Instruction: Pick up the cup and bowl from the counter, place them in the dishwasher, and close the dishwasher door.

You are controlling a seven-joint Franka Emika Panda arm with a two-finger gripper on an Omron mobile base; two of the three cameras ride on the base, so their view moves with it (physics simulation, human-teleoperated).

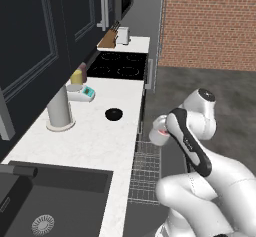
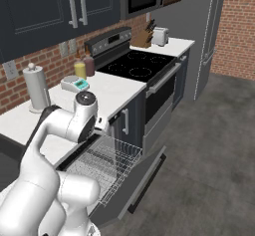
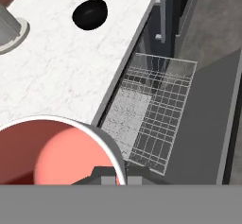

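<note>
We held the cup (image 3: pixel 52 152) upright, mouth up, fingers pinching its rim, past the counter (image 1: pixel 95 131) edge above the open dishwasher's rack (image 3: pixel 151 114). The bowl (image 1: pixel 114 114) sat on the counter, a tall grey cylinder (image 1: pixel 60 110) to its left.

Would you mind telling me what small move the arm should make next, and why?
Probably lower the pale grey cup with the red-pink inside towards the silver wire rack: the pincer holds it by the rim beside the counter edge, and the rack sits pulled out below.

The bowl (image 1: pixel 114 114) sits on the counter (image 1: pixel 95 136) near its front edge, the cup (image 1: pixel 159 132) hangs in the air past that edge, above the dishwasher (image 2: pixel 130 180) rack (image 1: pixel 146 171) pulled out below.
</note>
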